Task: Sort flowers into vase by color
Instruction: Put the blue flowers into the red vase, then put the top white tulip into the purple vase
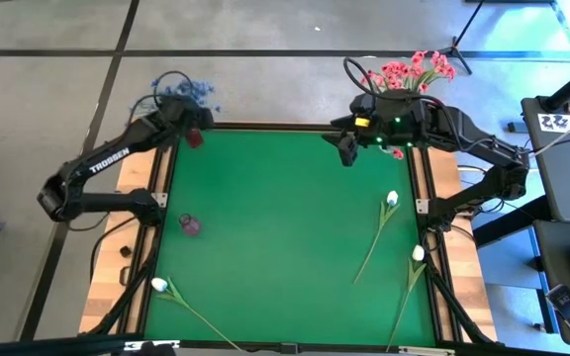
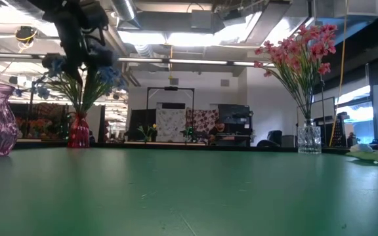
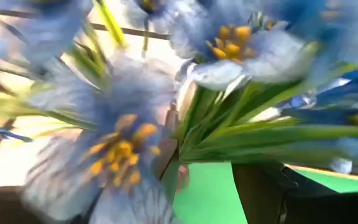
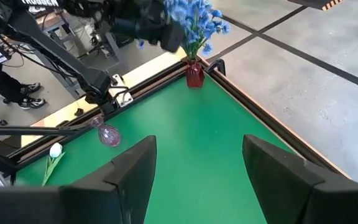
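Blue blooms (image 3: 129,149) fill the left wrist view right up against the lens, yellow centres, green stems fanning out; the left claw's fingers are only partly visible there, so I can't tell its state from this view. Right wrist view: right claw (image 4: 197,177) is open, two dark fingers spread with nothing between them, hovering over the green desk (image 4: 185,137); across from it the red vase (image 4: 194,73) sits in the desk corner with the blue bunch in it, the left arm's dark head pressed into those blooms, a purple vase (image 4: 107,133) stands near the desk edge, and one white bud (image 4: 55,150) lies flat beside it. High view: left claw (image 1: 188,117) is at the far-left corner over the red vase, blue flowers spilling past the desk edge; can't tell open or shut here either. Right claw sits at the far-right corner beside the pink flowers (image 1: 416,71), which stand in a clear vase (image 2: 309,139). Three white buds lie loose on the desk: one near-left, two on the right side, well apart from every vase. Low view: purple vase empty at left, red vase with blue blooms next to it, left arm above, pink bunch upright at right.
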`<state>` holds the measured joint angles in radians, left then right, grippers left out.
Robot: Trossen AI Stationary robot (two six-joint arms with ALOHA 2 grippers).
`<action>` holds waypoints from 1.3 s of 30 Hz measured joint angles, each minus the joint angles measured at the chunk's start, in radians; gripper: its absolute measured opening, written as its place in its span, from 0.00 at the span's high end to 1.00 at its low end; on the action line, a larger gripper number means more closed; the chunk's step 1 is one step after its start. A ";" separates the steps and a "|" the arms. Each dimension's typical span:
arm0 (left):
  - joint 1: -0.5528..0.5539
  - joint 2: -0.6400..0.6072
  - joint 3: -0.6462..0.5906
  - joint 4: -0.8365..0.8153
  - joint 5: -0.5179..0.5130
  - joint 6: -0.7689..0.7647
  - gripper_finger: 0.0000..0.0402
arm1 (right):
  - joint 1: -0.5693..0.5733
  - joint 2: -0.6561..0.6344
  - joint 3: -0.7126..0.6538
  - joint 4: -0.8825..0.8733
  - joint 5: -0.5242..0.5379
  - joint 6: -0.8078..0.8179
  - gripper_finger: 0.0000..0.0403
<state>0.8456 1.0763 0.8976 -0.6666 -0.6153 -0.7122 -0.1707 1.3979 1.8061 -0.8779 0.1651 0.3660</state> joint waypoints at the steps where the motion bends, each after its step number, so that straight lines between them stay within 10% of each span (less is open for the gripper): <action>1: 0.007 0.000 0.019 -0.026 0.000 0.002 0.65 | 0.000 0.001 0.000 -0.007 0.000 0.000 0.41; 25: 0.112 0.004 0.168 -0.485 0.391 -0.013 0.65 | 0.000 0.114 0.000 -0.092 -0.054 -0.024 0.41; 39: -0.267 -0.178 0.197 -0.510 0.524 -0.050 0.65 | 0.001 0.114 -0.001 -0.090 -0.054 -0.033 0.41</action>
<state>0.5782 0.8986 1.0946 -1.1771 -0.0913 -0.7623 -0.1699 1.5120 1.8053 -0.9681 0.1116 0.3332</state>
